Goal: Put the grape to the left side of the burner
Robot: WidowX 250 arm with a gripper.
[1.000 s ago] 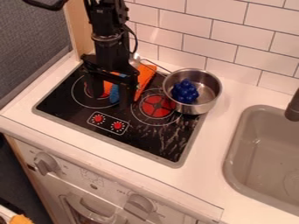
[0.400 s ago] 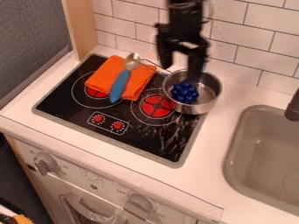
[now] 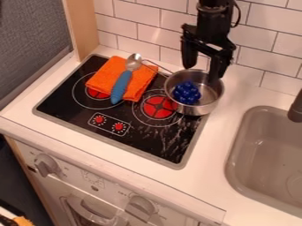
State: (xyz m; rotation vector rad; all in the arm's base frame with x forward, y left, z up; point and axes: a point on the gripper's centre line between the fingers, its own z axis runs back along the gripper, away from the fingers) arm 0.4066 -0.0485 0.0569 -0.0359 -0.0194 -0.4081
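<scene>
So the black gripper [image 3: 201, 73]'s fingers [image 3: 189, 54] are standing wide apart, with nothing showing between them. They're pointing down at the back rim of the round, shiny metal pot [image 3: 209, 105], though I can't tell whether either one is touching it. The shiny dark-blue bunch of grapes [image 3: 187, 92] is sitting inside that pot, so it's not resting left of any burner. The black arm [image 3: 213, 20] is coming down from above, behind the pot.

Going by the camera's left and right, the red-centred burner [image 3: 158, 107] is lying just left of the pot. Further left of the pot, a folded orange cloth [image 3: 105, 78] is partly covering the other red burner [image 3: 94, 92], and a metal spoon with a blue handle [image 3: 121, 86] is lying across that cloth. The pot itself is sitting at the back right corner of the black glass cooktop [image 3: 154, 140]. Two small red printed dials [image 3: 118, 126] are showing in front and to the left of it. The grey sink basin [image 3: 237, 165] is sitting right of the pot and nearer the camera, and white wall tiles [image 3: 259, 44] are running along behind it.
</scene>
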